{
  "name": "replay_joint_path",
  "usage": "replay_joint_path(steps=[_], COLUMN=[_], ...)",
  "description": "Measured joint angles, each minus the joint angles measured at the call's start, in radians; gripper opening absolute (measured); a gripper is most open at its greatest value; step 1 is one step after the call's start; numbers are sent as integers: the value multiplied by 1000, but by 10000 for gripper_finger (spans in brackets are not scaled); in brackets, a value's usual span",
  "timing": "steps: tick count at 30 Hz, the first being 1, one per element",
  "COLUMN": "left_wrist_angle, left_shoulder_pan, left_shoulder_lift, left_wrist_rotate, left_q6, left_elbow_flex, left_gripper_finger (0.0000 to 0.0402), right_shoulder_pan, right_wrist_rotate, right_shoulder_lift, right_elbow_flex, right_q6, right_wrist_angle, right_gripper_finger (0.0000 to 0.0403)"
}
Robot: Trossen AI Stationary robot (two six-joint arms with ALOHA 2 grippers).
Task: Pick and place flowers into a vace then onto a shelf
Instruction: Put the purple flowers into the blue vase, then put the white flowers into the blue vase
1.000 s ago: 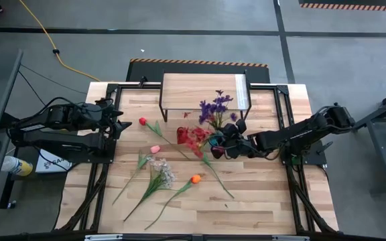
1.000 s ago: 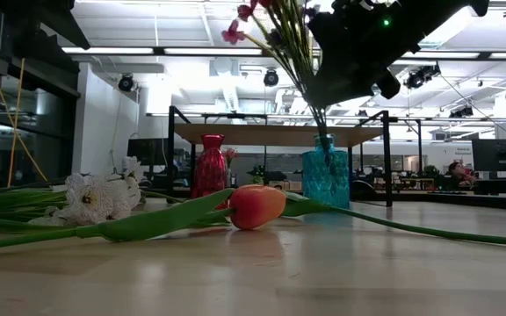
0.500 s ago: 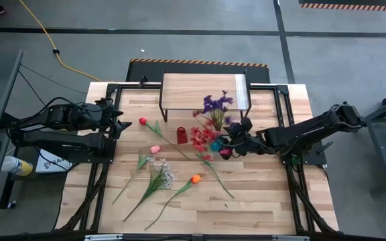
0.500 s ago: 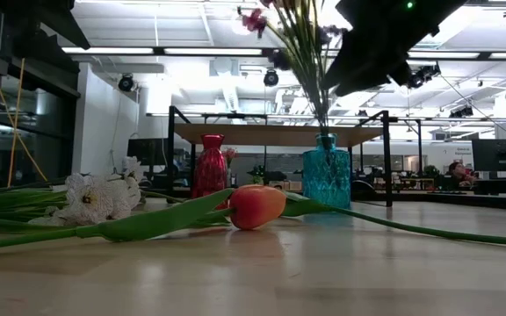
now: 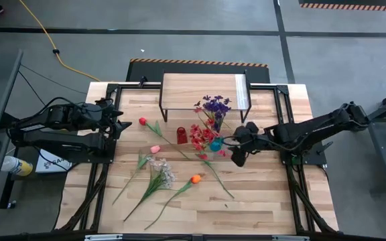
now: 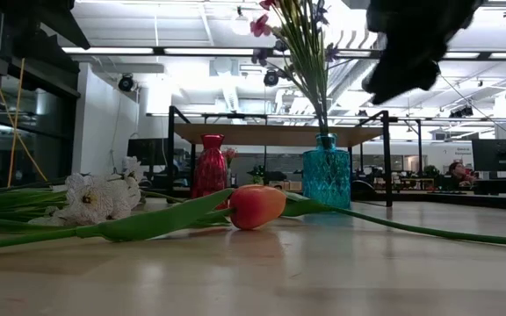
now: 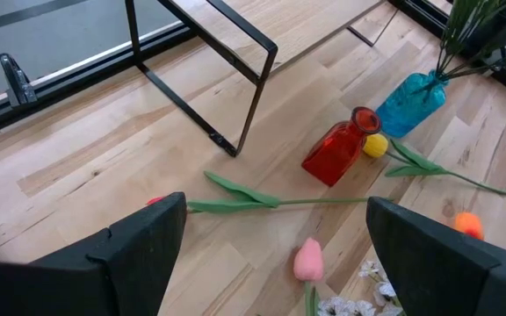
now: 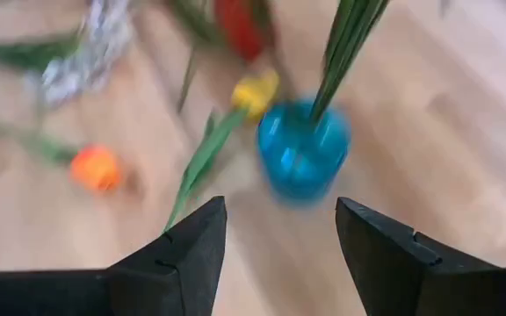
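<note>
1. Dark and folded at the table's left edge, your left gripper (image 5: 116, 120) waits with its fingers spread wide and nothing between them.
2. Just right of it, loose flowers lie flat on the planks: a red tulip (image 5: 142, 121), a pink tulip (image 5: 155, 148), a white blossom spray (image 5: 161, 169) and an orange tulip (image 5: 195, 179). Judge them light and limp; take each by the green stem near the middle, not by the soft head.
3. Next comes the red vase (image 5: 181, 136), empty, in front of the shelf (image 5: 203, 90).
4. Beside it, the blue vase (image 5: 216, 143) holds purple and red sprays upright, with a yellow tulip (image 7: 375, 146) lying against its foot. It looks like slick, breakable glass and top-heavy; grip it low on the body.
5. Your right gripper (image 5: 237, 152) hovers just right of the blue vase, arm stretched in from the right edge, fingers partly apart and holding nothing.
</note>
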Motion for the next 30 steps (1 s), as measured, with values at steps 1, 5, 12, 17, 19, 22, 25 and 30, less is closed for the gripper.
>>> replay_joint_path(steps=[1,5,12,17,19,22,25,30], left_wrist_angle=[0,0,0,0,0,0,0,-1], left_shoulder_pan=[0,0,0,0,0,0,0,0], left_shoulder_lift=[0,0,0,0,0,0,0,5], left_wrist_rotate=[0,0,3,8,9,10,35,233], left_q6=[0,-1,-34,-36,-36,-47,-99,-201], left_elbow_flex=[0,0,0,0,0,0,0,0], left_gripper_finger=[386,386,386,386,386,386,386,386], right_shoulder_pan=[0,5,121,291,359,436,487,543], right_wrist_rotate=[-49,-256,-424,-314,-235,-135,-90,-81], right_shoulder_lift=[-10,-43,-49,-30,-16,15,49,118], right_elbow_flex=[0,0,-1,-1,-1,-1,-1,-1], right_q6=[18,122,344,427,458,516,581,628], right_wrist_angle=[-33,-150,-123,-39,-8,20,33,82], right_gripper_finger=[207,206,206,206,206,206,206,206])
